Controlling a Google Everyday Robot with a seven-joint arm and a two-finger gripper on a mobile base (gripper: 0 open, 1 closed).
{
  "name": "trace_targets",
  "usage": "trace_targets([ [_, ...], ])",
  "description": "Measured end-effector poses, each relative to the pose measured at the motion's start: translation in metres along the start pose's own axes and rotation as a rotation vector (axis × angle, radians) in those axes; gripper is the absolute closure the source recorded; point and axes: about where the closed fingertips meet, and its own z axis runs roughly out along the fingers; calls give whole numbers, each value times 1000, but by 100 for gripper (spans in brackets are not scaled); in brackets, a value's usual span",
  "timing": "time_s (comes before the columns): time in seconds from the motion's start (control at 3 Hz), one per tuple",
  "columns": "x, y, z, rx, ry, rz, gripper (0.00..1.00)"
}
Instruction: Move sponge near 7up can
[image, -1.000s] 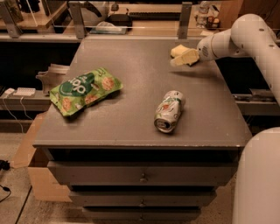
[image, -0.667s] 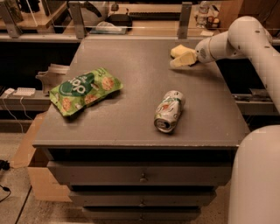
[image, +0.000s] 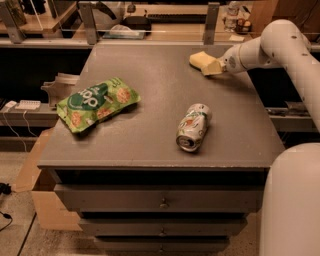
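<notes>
**Surface** (image: 150, 145): grey top of a drawer unit, carrying three items.
**Can** (image: 192, 127): lying on its side near the front, right of centre, with its top facing the front edge. It is staying where it lay a second ago.
**Bag** (image: 97, 102): green, lying at the left, likewise unmoved.
**Sponge** (image: 198, 58): sitting at the far right, well apart from the can, and shifting slightly leftward against a second ago.
**Gripper** (image: 212, 66): reaching in from the right and touching the sponge's right end. How far the jaws are standing open cannot be told.
**Judgement:** the carry is only beginning, with nearly the whole run toward the can remaining.
</notes>
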Motion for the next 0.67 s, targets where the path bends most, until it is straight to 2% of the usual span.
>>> trace_targets([
  [0.33,-11,4,-16,-6,-20,-38,87],
  [0.67,-19,18,-52,-50,-32,-102,100],
])
